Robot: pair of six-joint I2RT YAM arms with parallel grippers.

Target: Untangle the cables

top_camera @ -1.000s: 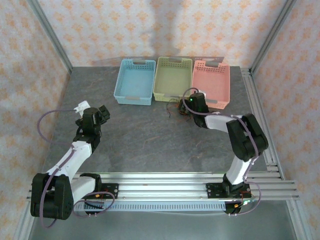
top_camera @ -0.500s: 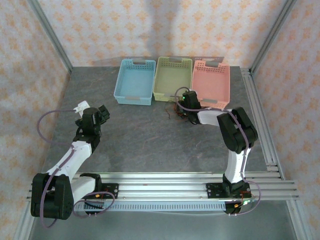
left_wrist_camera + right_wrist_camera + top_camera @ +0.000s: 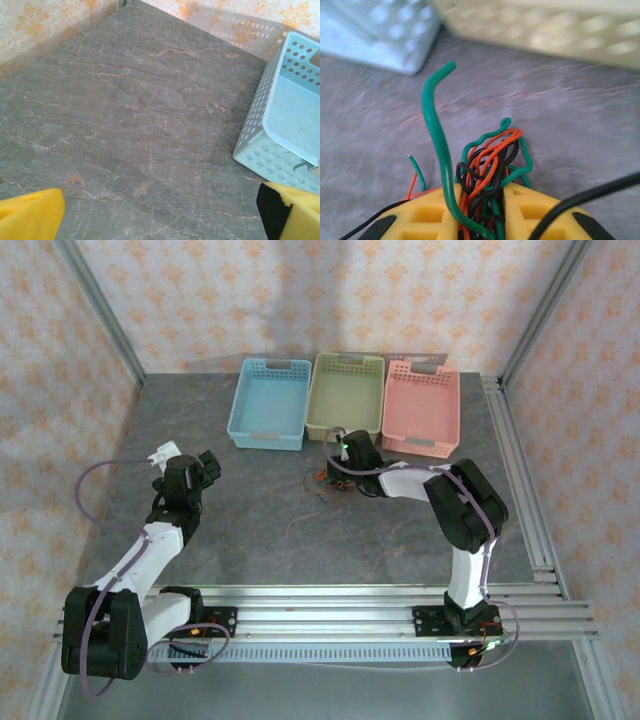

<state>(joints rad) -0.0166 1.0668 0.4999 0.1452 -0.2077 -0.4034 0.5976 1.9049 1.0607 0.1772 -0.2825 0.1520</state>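
The cables (image 3: 325,480) lie on the grey table (image 3: 260,530) as one small knot of black, orange and green wire. The knot is just near of the gap between the blue basket (image 3: 268,405) and the green basket (image 3: 346,395), with the pink basket (image 3: 422,405) further right. This position keeps the knot on open table, where loose ends can be drawn out without catching on a basket wall.

The right gripper (image 3: 345,453) reaches in from the right and sits over the knot. From its own wrist camera, the right gripper (image 3: 480,200) stands with jaws narrow and the bundle of cables (image 3: 485,165) pinched between the yellow fingers (image 3: 427,215). One green strand (image 3: 434,115) stands up free of the bundle, and a black wire trails off to the right. The grip takes the whole clump (not one strand), which probably suits dragging or lifting the knot more than picking it apart.

The left gripper (image 3: 205,462) is parked well to the left over bare table. Its wrist view shows the left gripper (image 3: 160,220) with jaws wide apart, holding and touching nothing. In that view the blue basket (image 3: 280,115) lies to the right.
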